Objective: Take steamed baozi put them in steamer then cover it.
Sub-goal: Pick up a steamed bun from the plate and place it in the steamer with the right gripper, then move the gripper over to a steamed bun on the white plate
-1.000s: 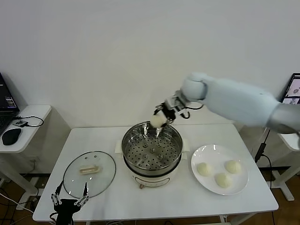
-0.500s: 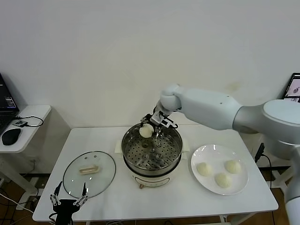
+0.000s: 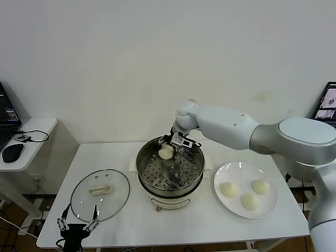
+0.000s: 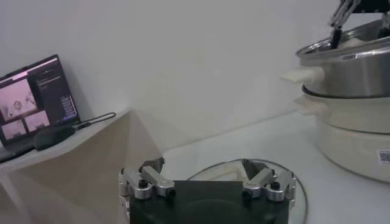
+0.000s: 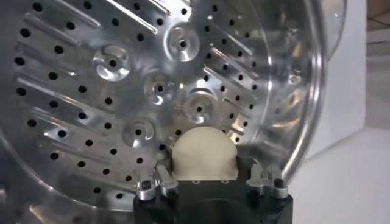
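My right gripper (image 3: 169, 148) is opening around a cream-white baozi (image 3: 166, 152) and letting it go inside the steel steamer (image 3: 195, 167), near its back rim. In the right wrist view the baozi (image 5: 203, 153) sits between the jaws, on the perforated floor (image 5: 122, 91). Three more baozi (image 3: 245, 193) lie on the white plate (image 3: 231, 205) to the right of the steamer. The glass cover (image 3: 81, 201) with its cream handle (image 3: 100, 189) lies flat at the front left. My left gripper (image 3: 79, 222) is open and empty, parked at the table's front edge beside the cover (image 4: 286, 204).
The steamer sits on a white electric pot base (image 3: 165, 202), which also shows in the left wrist view (image 4: 356, 143). A small side table (image 3: 31, 131) with a laptop (image 3: 6, 113), a mouse (image 3: 12, 152) and a cable stands at the left. A screen (image 3: 326, 102) is at the far right.
My right gripper has carried the baozi from above the steamer's back rim down into the basket. The left arm, the cover and the plate have not moved.
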`<state>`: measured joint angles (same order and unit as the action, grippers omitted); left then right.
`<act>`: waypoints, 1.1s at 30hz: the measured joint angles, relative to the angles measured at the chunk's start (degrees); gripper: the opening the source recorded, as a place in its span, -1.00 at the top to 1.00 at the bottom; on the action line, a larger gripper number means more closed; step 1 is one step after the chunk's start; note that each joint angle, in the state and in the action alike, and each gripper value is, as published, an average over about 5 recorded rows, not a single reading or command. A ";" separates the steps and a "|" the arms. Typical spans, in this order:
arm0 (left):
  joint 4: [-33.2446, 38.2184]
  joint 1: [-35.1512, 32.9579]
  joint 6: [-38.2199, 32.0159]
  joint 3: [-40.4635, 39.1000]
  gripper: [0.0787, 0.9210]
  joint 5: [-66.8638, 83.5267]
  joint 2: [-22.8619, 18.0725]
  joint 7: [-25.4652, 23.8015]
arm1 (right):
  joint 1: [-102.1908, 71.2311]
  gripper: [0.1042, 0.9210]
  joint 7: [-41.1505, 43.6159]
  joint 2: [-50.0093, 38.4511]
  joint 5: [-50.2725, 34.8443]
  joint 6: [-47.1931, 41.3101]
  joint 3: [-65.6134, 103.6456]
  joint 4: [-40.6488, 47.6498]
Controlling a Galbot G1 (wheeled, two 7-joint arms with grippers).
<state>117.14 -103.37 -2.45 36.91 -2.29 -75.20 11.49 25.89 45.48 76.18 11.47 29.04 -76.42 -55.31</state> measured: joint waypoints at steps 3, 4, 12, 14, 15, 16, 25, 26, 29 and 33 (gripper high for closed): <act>0.31 -0.19 0.01 0.00 -0.77 -0.07 -0.04 0.00 | 0.51 -0.74 0.21 -0.45 -0.93 -0.41 -0.13 -0.72; 0.42 -0.25 0.01 0.00 -0.77 -0.09 -0.04 0.00 | 0.82 -0.75 0.40 -0.68 -1.58 -0.82 -0.22 -1.18; 1.48 -0.58 0.22 0.01 -0.77 -0.22 0.13 -0.30 | 5.32 -0.76 4.01 -5.48 -11.74 -11.51 -1.53 -9.68; 1.73 -0.57 0.30 -0.03 -0.77 -0.30 0.20 -0.42 | 6.74 -0.76 5.01 -7.56 -14.60 -15.23 -1.73 -12.57; 1.86 -0.55 0.34 -0.05 -0.77 -0.34 0.25 -0.49 | 7.46 -0.76 5.49 -8.72 -15.95 -17.11 -1.79 -14.04; 1.99 -0.53 0.38 -0.07 -0.77 -0.38 0.32 -0.55 | 8.17 -0.76 5.94 -9.94 -17.15 -18.93 -1.86 -15.48; 3.08 -0.45 0.52 0.15 -0.77 -0.20 1.18 -1.33 | 13.27 -0.76 8.17 -24.00 -23.63 -33.48 -2.40 -27.83; 3.14 -0.43 0.51 0.19 -0.77 -0.12 1.26 -1.41 | 13.52 -0.76 8.26 -25.82 -23.87 -34.72 -2.43 -29.00; 3.18 -0.36 0.47 0.29 -0.77 0.03 1.52 -1.58 | 13.91 -0.76 8.53 -31.20 -24.03 -37.85 -2.48 -32.13; 2.90 -0.35 0.39 0.34 -0.77 0.06 1.87 -1.75 | 13.49 -0.76 8.76 -37.61 -23.26 -40.79 -2.57 -35.18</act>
<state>120.04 -103.71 -2.06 37.26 -2.23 -73.33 9.75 39.39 54.24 38.57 -11.79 -11.74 -78.99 -90.49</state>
